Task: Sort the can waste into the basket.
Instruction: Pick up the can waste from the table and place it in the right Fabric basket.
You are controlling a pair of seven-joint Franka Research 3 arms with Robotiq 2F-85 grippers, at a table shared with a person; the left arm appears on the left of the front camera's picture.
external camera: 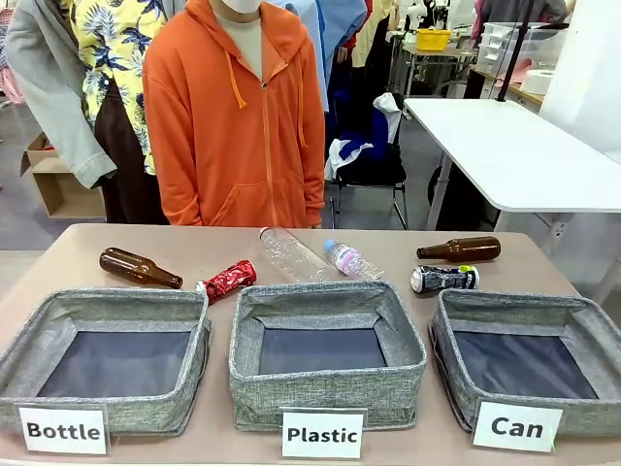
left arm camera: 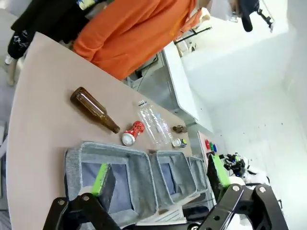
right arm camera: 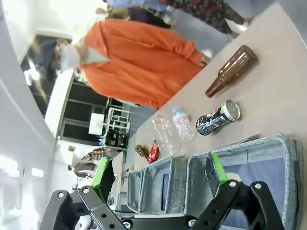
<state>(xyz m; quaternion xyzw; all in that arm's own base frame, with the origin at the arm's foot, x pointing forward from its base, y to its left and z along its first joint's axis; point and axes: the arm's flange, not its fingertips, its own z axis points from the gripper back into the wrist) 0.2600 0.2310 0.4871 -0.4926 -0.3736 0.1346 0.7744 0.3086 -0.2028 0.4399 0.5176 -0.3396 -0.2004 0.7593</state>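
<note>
While the left claw (left arm camera: 159,173) and right claw (right arm camera: 159,170) stand spread and empty, neither can is binned.
Black can (right arm camera: 218,116) lies on its side just beyond the right claw, with the woven basket (right arm camera: 291,182) nearer, under its fingers. Red can (left arm camera: 133,133), dented, lies ahead of the left claw. Thin metal is judged light, slick and crushable; grip across the barrel.

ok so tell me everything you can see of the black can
The black can is a small metal drink can, black with white print, with one silver end and one yellow-green end. Its body looks slightly dented. It lies on its side on the brown table, just behind the far rim of the grey basket carded Can. A brown glass bottle lies just beyond it. Nothing holds it. Whether it touches the basket rim is unclear.
</note>
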